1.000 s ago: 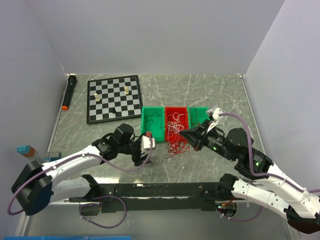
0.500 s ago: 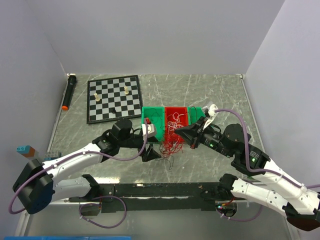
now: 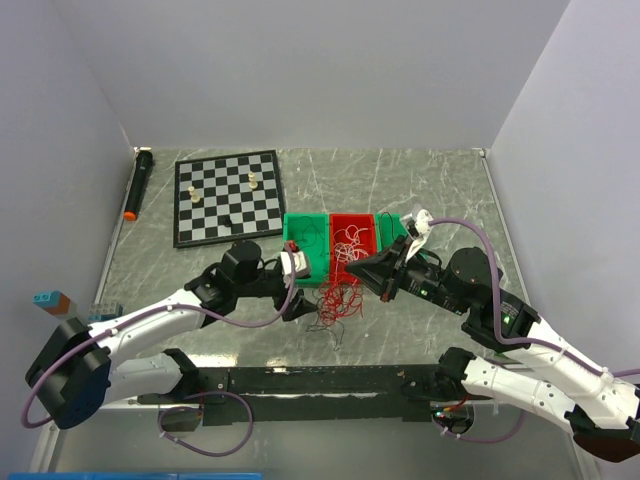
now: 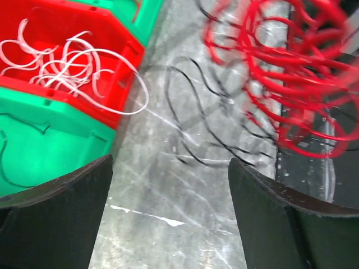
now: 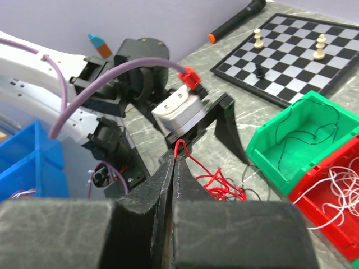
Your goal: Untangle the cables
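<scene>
The right gripper point(image 5: 175, 158) pinches a red strand of the loose tangle of thin red and dark wires point(image 3: 340, 298), just before the red plastic bin point(image 3: 354, 216) (white strands point(image 4: 61, 61) lie inside); the left gripper point(image 4: 168, 216) gapes wide, empty, alongside.

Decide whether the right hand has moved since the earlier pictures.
Yes: the right hand shifted left, from the red bin's right front corner toward its middle.

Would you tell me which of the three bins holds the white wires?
The red bin, the middle one between two green bins; white wires lie coiled inside it.
</scene>
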You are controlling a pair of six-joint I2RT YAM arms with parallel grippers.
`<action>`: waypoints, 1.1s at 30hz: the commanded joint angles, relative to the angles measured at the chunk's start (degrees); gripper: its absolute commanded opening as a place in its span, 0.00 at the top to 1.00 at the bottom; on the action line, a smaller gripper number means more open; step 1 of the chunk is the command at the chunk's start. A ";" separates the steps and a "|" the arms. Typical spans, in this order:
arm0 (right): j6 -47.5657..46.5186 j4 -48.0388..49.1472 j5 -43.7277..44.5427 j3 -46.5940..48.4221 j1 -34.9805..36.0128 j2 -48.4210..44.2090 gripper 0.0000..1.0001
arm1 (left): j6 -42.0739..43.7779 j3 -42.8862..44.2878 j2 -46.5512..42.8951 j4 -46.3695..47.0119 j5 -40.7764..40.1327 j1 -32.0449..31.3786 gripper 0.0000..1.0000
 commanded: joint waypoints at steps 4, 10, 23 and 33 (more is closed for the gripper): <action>0.68 2.73 -3.77 2.06 -0.13 0.39 1.00 | -0.38 0.95 -1.86 0.64 10.75 3.36 0.07; 1.73 4.49 -4.47 1.53 -0.13 0.12 1.00 | 1.81 3.14 -1.16 -4.46 20.61 3.45 0.23; 4.02 7.04 -5.35 0.21 -0.21 -0.49 1.00 | -1.27 2.89 -0.99 0.27 14.75 3.36 0.35; 3.67 6.25 -4.83 0.74 -0.30 -0.49 1.00 | 1.10 1.74 -1.60 0.28 13.76 3.45 0.99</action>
